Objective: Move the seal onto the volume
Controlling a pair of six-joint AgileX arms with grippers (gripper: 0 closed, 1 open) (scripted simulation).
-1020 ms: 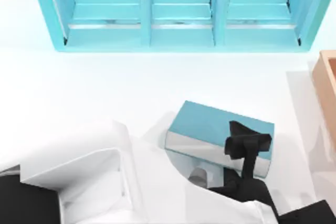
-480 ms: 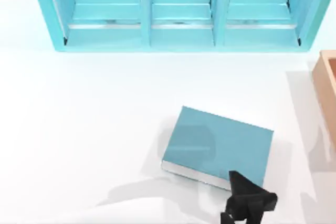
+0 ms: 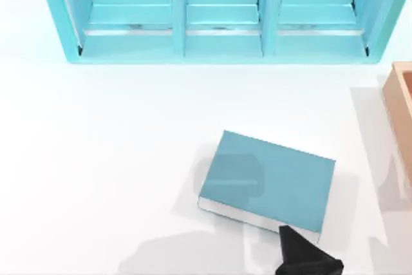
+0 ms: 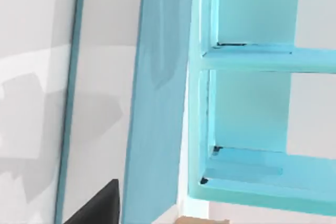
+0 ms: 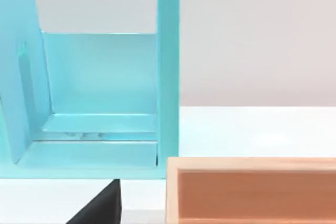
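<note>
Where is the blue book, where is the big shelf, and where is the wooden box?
Blue book (image 3: 270,181): top view, middle of its teal cover.
Big shelf (image 3: 222,33): top view, floor of its middle compartment.
Wooden box (image 5: 252,192): right wrist view, its front wall.

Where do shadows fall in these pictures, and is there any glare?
Top view: soft grey shadows lie on the volume cover and on the white table near the left gripper. Left wrist view: grey shadows cross the table. Right wrist view: even light, no glare on the wooden box.

White table (image 3: 116,159); light-blue shelf unit (image 3: 222,17) at far edge; possibly wooden box (image 3: 402,111) right.
</note>
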